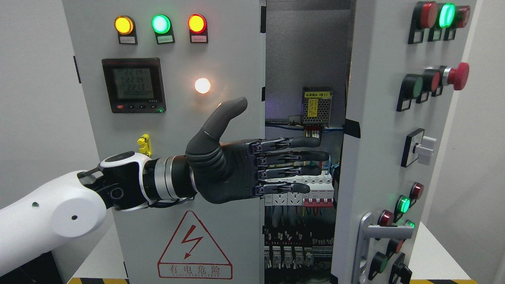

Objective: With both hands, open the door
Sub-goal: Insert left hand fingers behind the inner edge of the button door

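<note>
From the head view we see our left hand (252,161) held flat and wide, thumb raised, holding nothing. The four fingers (300,142) stretch level into the gap between the two doors, which looks like a stance chosen for pushing a door edge aside rather than gripping it. The right door (378,130) already stands swung out toward us — its buttons and silver handle (369,236) face sideways, and its inner edge sits just beside our fingertips. The left door (177,130), with its meter (133,85) and three lit lamps, appears closed flat against the cabinet. Inside the gap, breakers (311,193) and wiring show. Our right hand is not in view, so that half of the two-handed job seems idle.
</note>
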Controlling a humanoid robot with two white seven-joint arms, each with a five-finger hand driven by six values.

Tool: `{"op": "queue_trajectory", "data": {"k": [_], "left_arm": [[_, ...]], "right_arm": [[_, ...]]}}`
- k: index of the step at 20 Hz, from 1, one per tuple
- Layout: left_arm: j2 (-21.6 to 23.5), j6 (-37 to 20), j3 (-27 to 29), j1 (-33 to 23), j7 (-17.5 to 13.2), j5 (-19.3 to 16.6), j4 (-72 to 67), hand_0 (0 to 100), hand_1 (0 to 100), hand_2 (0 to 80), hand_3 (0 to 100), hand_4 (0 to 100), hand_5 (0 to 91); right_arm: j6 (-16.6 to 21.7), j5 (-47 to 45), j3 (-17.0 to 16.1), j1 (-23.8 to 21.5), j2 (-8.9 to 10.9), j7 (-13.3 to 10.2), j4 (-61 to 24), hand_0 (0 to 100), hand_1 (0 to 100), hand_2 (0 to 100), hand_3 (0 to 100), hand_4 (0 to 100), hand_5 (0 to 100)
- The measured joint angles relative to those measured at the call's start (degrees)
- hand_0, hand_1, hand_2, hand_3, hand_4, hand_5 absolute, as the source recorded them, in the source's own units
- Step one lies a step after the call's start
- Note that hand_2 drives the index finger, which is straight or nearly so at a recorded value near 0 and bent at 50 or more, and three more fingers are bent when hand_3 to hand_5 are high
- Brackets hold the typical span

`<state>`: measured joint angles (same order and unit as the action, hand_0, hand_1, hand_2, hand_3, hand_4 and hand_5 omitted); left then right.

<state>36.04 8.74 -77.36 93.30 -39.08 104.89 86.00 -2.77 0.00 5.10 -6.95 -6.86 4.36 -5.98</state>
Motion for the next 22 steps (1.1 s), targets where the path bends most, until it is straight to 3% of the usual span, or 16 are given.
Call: {"op": "queue_trajectory", "data": {"k": [8, 16, 22], "left_arm": [[-4.5, 0.1, 2.2, -0.2, 3.5, -1.0, -0.4, 0, 0, 0.0, 0, 0, 0.0], [-7.9, 0.2, 3.5, -0.2, 10.8, -2.1, -0.2, 0, 0, 0.0, 0, 0, 0.0], [-10.4, 0.2, 4.1, -0.1, 13.8, -4.0, 0.5, 0, 0, 0.0, 0, 0, 0.0]], "right_arm": [[0.0, 0.0, 0.0, 0.0, 0.00, 0.0, 0.0, 38, 0, 0, 0, 0, 0], [0.0, 0.0, 0.0, 0.0, 0.00, 0.0, 0.0, 38, 0, 0, 0, 0, 0], [0.0, 0.0, 0.0, 0.0, 0.00, 0.0, 0.0, 38, 0, 0, 0, 0, 0]]}}
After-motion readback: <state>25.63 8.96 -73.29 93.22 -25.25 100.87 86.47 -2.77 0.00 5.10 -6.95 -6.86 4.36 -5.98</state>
